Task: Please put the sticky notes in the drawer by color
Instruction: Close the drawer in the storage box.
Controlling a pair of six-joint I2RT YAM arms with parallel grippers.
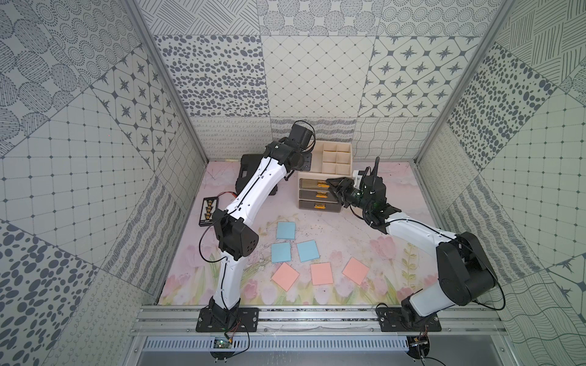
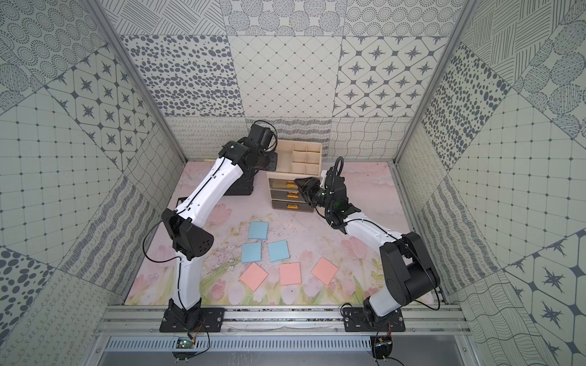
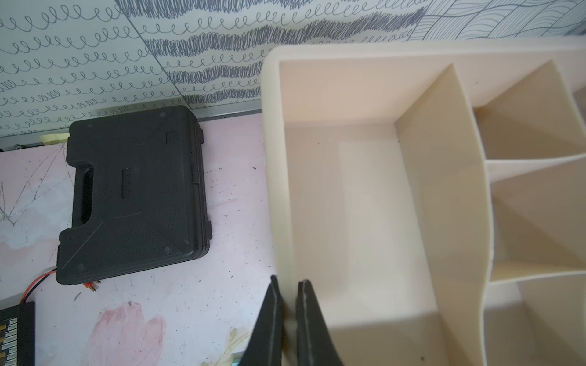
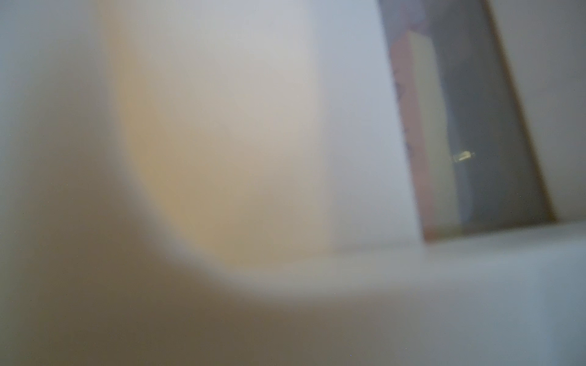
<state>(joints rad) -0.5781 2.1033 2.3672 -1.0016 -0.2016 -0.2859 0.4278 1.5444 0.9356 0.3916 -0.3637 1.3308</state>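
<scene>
Cream plastic is pinched by the left gripper (image 3: 288, 282), clamped tight onto the side wall of the cabinet (image 3: 273, 158), probably to steady it while a drawer is worked. The right gripper (image 1: 330, 186) sits at the front of the top drawer (image 1: 312, 183); whether it is spread or closed I cannot tell. Three blue sticky notes (image 1: 285, 230) and three pink sticky notes (image 1: 321, 273) lie on the counter (image 1: 333, 228), well apart from both grippers, toward the arm bases. No yellow ones show.

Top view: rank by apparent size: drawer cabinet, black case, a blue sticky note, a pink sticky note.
1. drawer cabinet
2. black case, partly hidden by the left arm
3. blue sticky note and pink sticky note: near alike, not ranked
</scene>
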